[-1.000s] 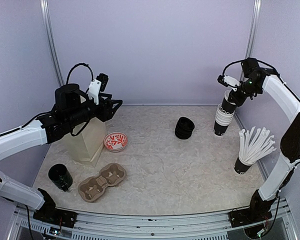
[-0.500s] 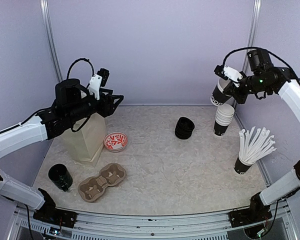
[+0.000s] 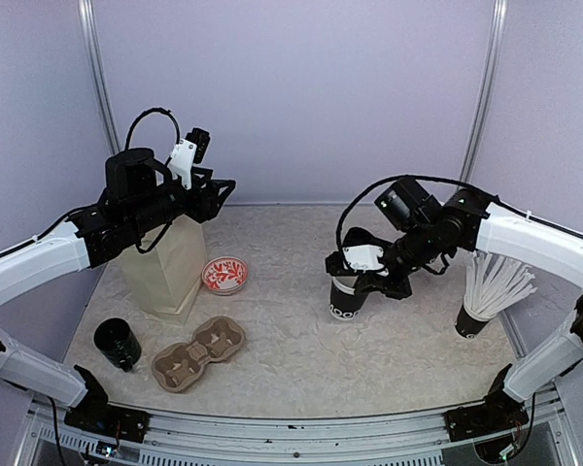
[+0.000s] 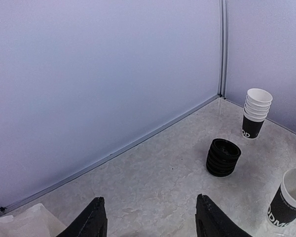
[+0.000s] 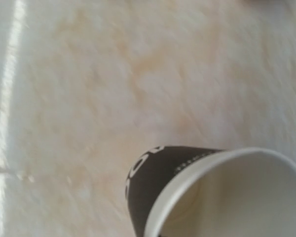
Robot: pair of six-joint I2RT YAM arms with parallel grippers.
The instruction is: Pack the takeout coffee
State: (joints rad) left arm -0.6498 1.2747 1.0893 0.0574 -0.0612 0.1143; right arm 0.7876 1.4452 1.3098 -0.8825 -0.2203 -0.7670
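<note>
My right gripper (image 3: pixel 362 279) is shut on the rim of the takeout coffee cup (image 3: pixel 345 300), black with white print and a white inside. It holds the cup upright, low over the middle of the table. I cannot tell whether the cup touches the table. The cup fills the bottom of the right wrist view (image 5: pixel 158 182), where my fingers are hidden, and shows at the right edge of the left wrist view (image 4: pixel 290 197). A stack of black lids (image 4: pixel 223 157) stands behind it. My left gripper (image 3: pixel 217 194) is open and empty, high over the paper bag (image 3: pixel 165 267).
The nested stack of cups (image 4: pixel 256 112) stands at the back right, hidden by my right arm in the top view. A black cup of white sticks (image 3: pixel 488 291) stands at the right. A red-patterned bowl (image 3: pixel 224 275), a cardboard cup carrier (image 3: pixel 198 353) and another black cup (image 3: pixel 117 344) are at the left.
My right gripper lifted one cup off the nested stack at the back right and carried it left and down to the middle of the table. The left arm barely moved.
</note>
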